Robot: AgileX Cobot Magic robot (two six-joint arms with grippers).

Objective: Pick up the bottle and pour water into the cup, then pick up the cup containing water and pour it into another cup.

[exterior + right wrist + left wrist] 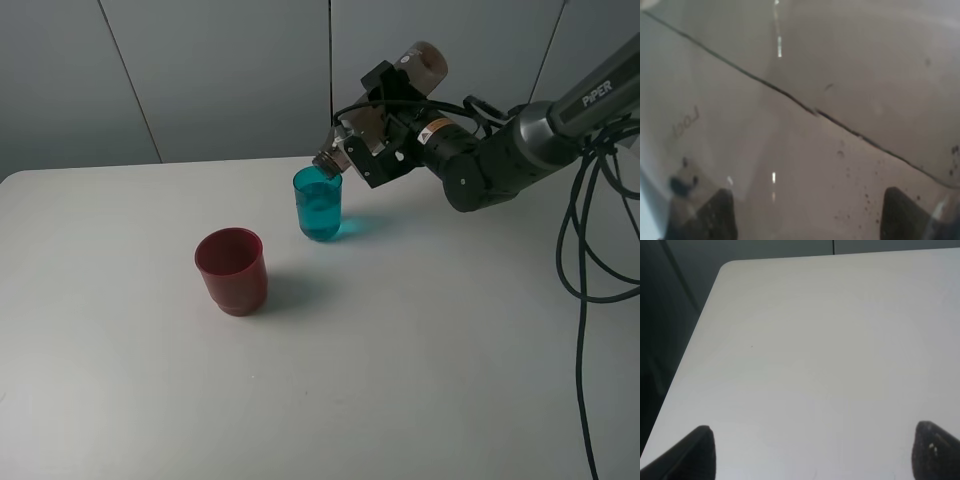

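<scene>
Exterior high: clamped bottle [424,64] in right gripper [375,130], tipped over teal cup [318,205] to pour; held left gripper [812,455] open, empty.

- We find the cup [319,212] upright on the table [420,380], near the middle and toward the back edge.
- The other cup [232,270] stands upright to its left and nearer the front, close by but not touching.
- The bottle [327,160] lies tilted above the table, its mouth just over the cup's rim and its base higher up to the right.
- The right gripper [370,135] clamps the bottle's body, reaching in from the right.
- The left gripper [817,455] hangs spread over bare table near a rounded corner.
</scene>
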